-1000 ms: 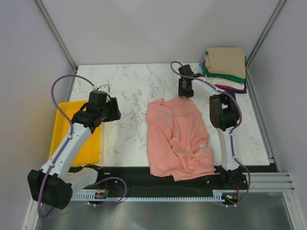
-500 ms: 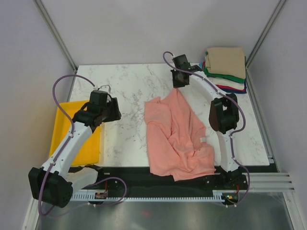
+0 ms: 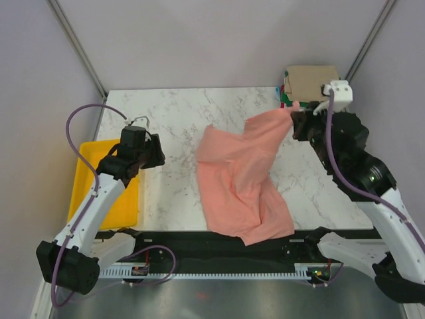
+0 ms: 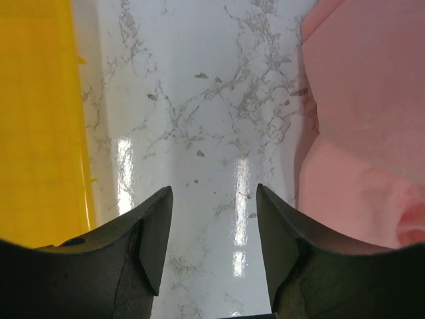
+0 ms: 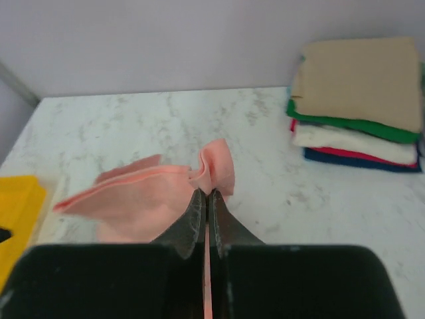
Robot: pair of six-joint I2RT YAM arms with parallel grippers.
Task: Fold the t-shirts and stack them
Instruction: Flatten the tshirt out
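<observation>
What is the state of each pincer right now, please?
Left pincer: open, holding nothing, above the table.
Right pincer: closed on an edge of the pink t-shirt.

Lab cell: grey panel walls (image 3: 199,40), marble table (image 3: 192,113).

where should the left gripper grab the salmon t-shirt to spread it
Grip the salmon t-shirt at its far left corner, coming low from the left: that edge lies flat facing the open left gripper, while the right gripper pinches the opposite corner aloft.
</observation>
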